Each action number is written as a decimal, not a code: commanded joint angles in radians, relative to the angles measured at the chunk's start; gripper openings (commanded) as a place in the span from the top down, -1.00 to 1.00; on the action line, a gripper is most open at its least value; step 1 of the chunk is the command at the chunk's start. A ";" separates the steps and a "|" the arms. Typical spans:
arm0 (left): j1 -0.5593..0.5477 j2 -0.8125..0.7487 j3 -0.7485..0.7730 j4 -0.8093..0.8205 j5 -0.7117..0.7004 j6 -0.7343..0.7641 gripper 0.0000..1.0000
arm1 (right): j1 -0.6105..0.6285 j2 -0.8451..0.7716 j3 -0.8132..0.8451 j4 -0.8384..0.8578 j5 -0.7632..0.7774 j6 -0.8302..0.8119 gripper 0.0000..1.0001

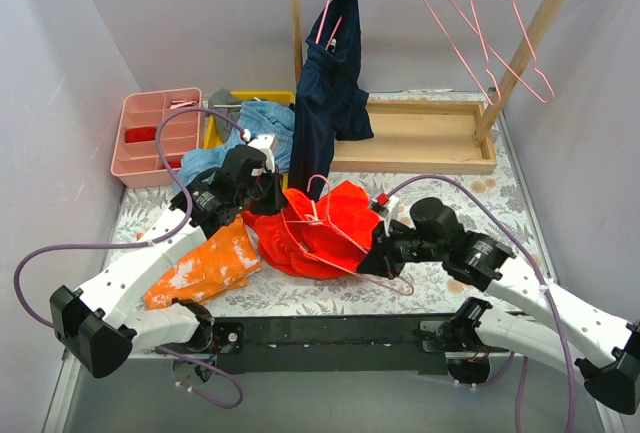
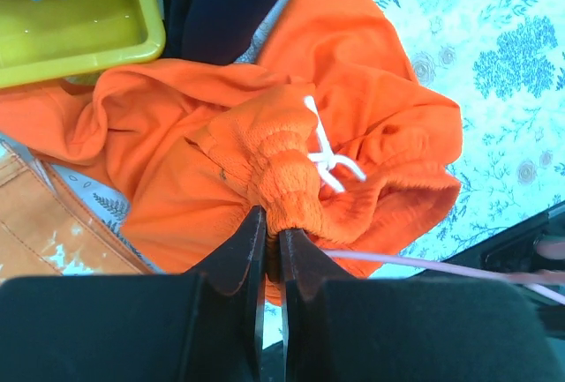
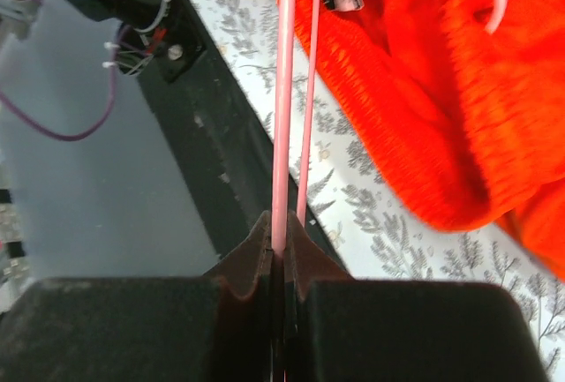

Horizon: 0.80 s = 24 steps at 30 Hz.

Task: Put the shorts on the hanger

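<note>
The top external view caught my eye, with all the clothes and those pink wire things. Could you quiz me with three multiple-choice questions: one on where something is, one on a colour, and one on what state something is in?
1. Where is the navy garment?
A. Hanging from the wooden rack
B. Folded in a drawer
C. Draped over a chair

2. What colour is the drawstring on the shorts?
A. Black
B. White
C. Green

3. What state is the right gripper in?
A. Open, holding nothing
B. Shut on a sock
C. Shut on the hanger

Answers:
1 A: it dangles from the rack's top bar at the back.
2 B: the left wrist view shows a white cord against the orange waistband.
3 C: its fingers pinch the pink wire.
</note>
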 commanded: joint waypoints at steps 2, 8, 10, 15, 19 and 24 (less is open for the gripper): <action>-0.051 -0.044 -0.046 0.046 0.035 -0.007 1.00 | 0.083 0.012 -0.118 0.326 0.207 0.010 0.97; -0.110 -0.103 -0.133 0.130 0.114 0.023 0.54 | 0.087 0.029 -0.207 0.512 0.259 0.016 0.97; -0.113 -0.126 -0.153 0.149 0.133 0.041 0.37 | 0.088 0.041 -0.232 0.545 0.279 0.011 0.97; -0.116 -0.185 -0.170 0.213 0.190 0.078 0.17 | 0.093 0.071 -0.232 0.551 0.294 -0.004 0.97; -0.125 -0.221 -0.157 0.333 0.273 0.092 0.16 | 0.094 0.081 -0.227 0.546 0.294 -0.013 0.97; -0.150 -0.152 -0.143 0.443 0.218 0.108 0.11 | 0.096 0.095 -0.220 0.534 0.293 -0.013 0.97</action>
